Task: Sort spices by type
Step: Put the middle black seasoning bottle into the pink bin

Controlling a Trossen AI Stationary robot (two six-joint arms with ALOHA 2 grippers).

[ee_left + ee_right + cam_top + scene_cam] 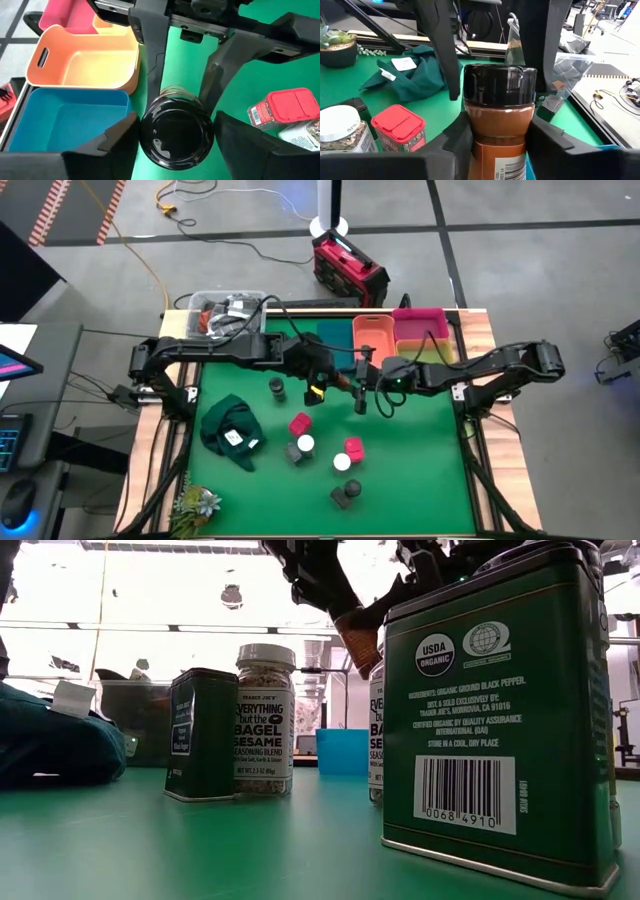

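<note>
Both grippers meet over the middle of the mat at a jar with a black cap [175, 130] and brown powder [497, 127]. It is lifted, and shows high in the low view [358, 640]. My left gripper [175, 122] stands over the cap end. My right gripper [497, 142] is at the body. Other spices stand on the mat: red boxes [299, 424] [353, 448], white-capped jars [305, 444] [342, 463], a dark jar [277, 388] and dark tins [345, 497]. My left gripper has the jar's black cap [145, 135] between its two fingers, one on each side of the rim. It comes end-on at the top of the jar, looking straight onto the cap. My right gripper pinches the jar's brown body just below the cap [470, 130] between its two fingers, lying across the jar. The jar is tilted in this hold and clear of the mat.
Bins sit at the far edge: teal [325, 330], orange [372, 335], pink [420, 323]. A clear tub [225, 310] is at the far left. A green cloth [230, 430] lies left, a small plant [195, 502] at the near left corner. Tins [500, 700] [200, 735] crowd the low view.
</note>
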